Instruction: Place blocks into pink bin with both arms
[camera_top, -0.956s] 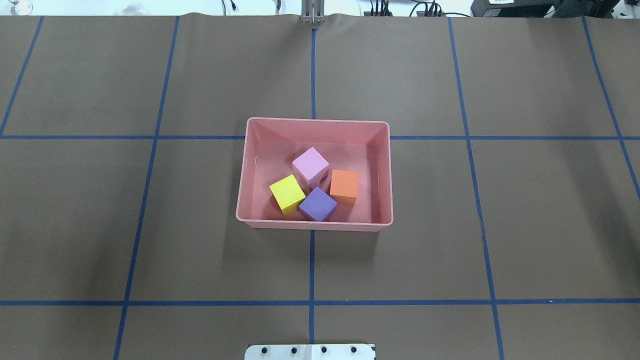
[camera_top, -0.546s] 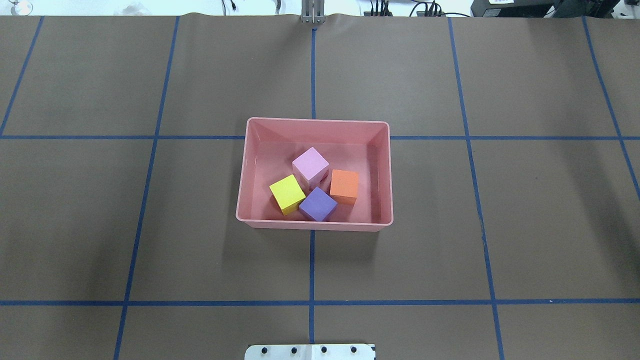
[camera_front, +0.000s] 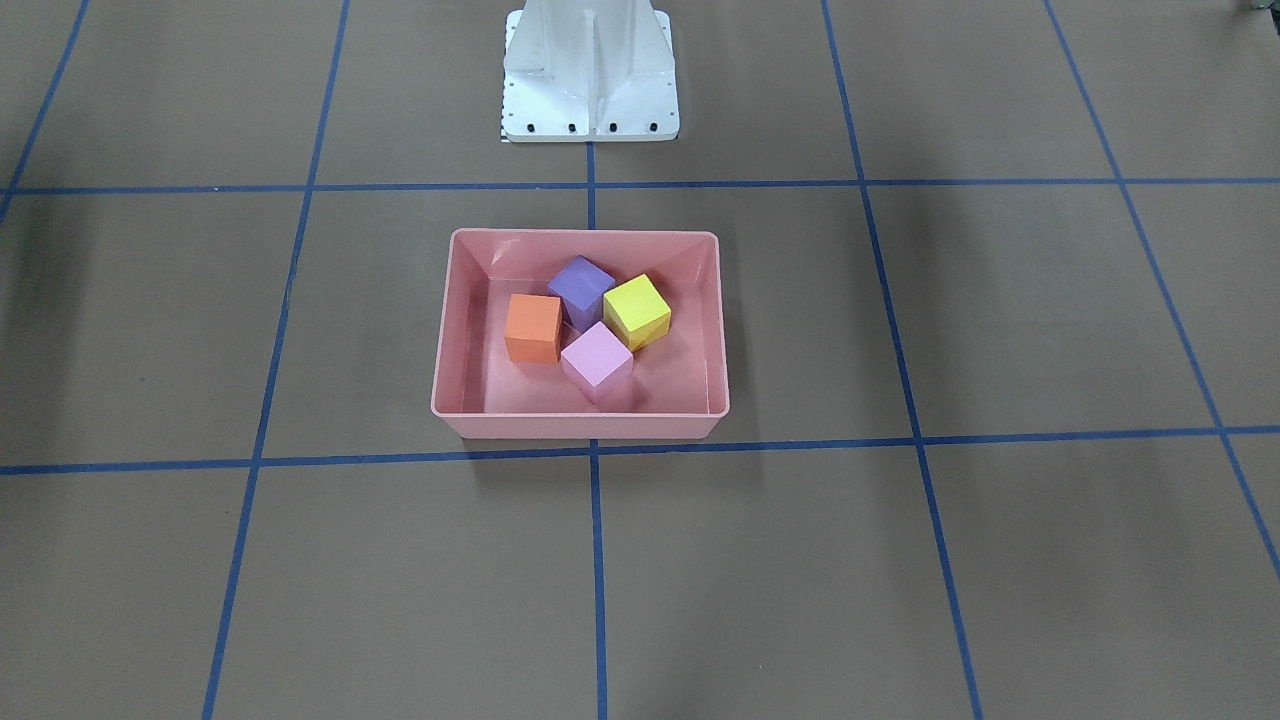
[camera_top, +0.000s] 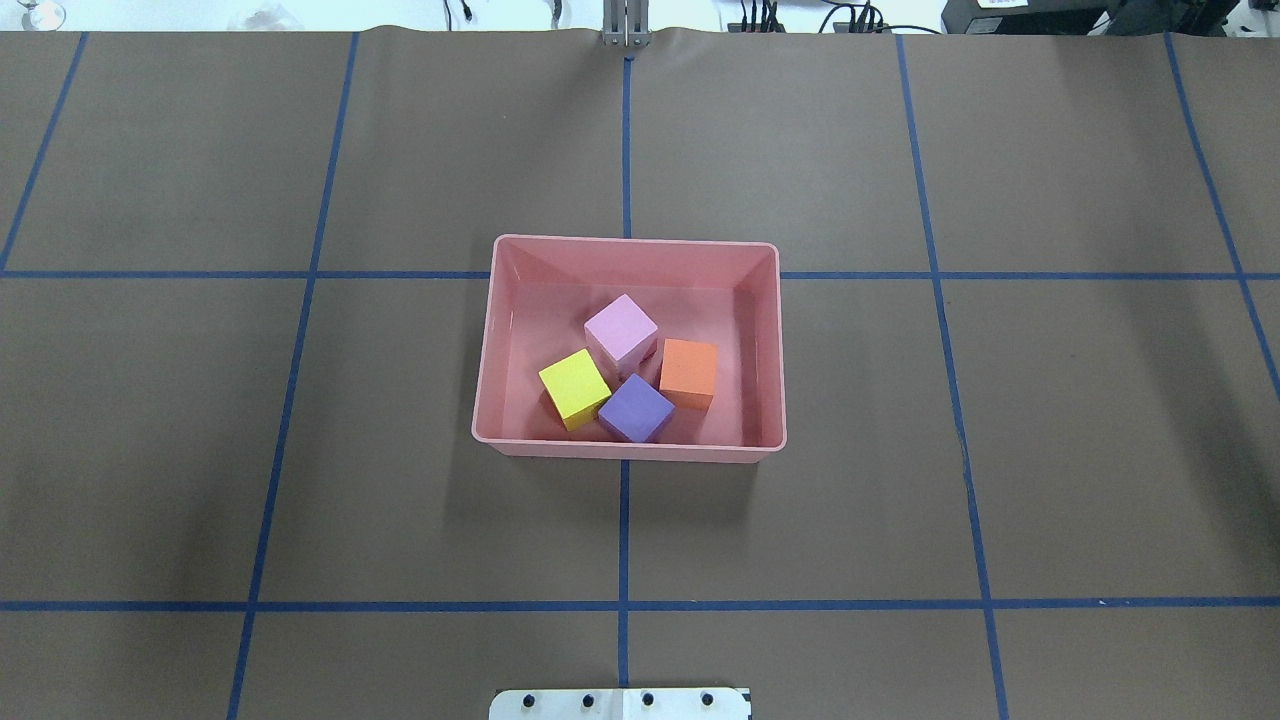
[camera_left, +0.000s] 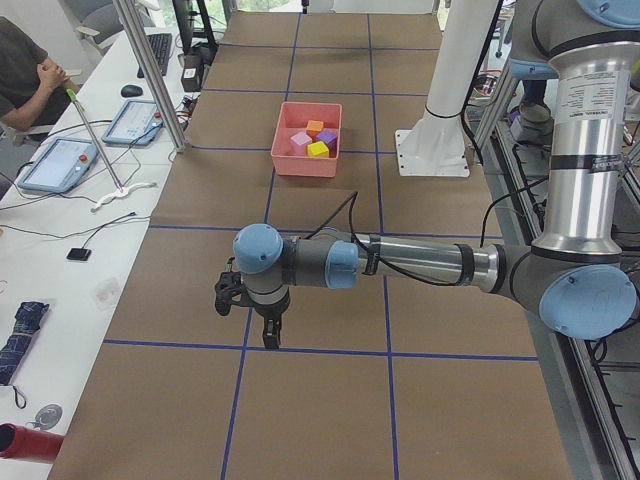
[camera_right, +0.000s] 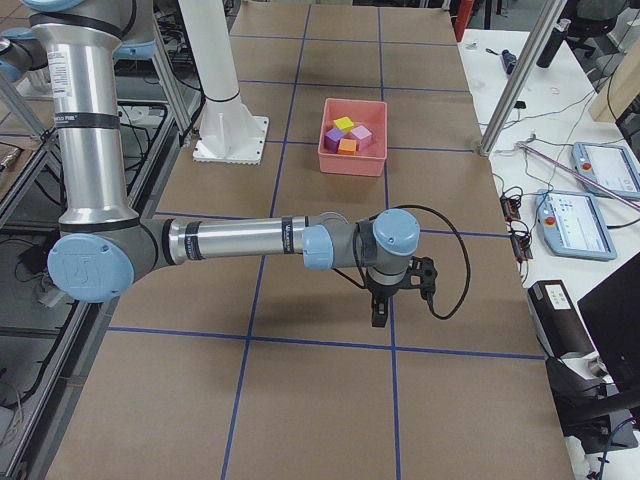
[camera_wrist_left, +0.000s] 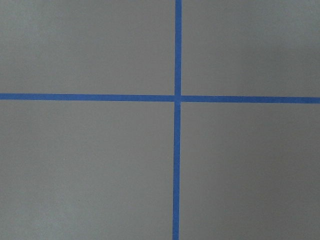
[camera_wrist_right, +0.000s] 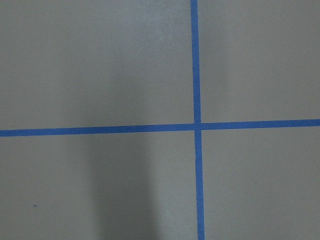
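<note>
**All four blocks in the pink bin, both arms parked out at the sides.**

From my station I see the pink bin (camera_top: 630, 242) at the middle of the desk (camera_top: 300, 470). The yellow block (camera_top: 574, 388), purple block (camera_top: 636, 408), light pink block (camera_top: 621, 330) and orange block (camera_top: 689, 370) sit bunched together on its floor, toward the side nearest the white pedestal (camera_front: 590, 70). The left arm (camera_left: 400, 265) reaches out, its left gripper (camera_left: 270, 338) pointing down high above the desk, well apart from the bin. The right arm (camera_right: 240, 240) and right gripper (camera_right: 379, 318) do likewise at the other end. Only the side views show them, so I cannot tell how wide the fingers stand. Each wrist camera gives me only bare desk and a tape cross.
</note>
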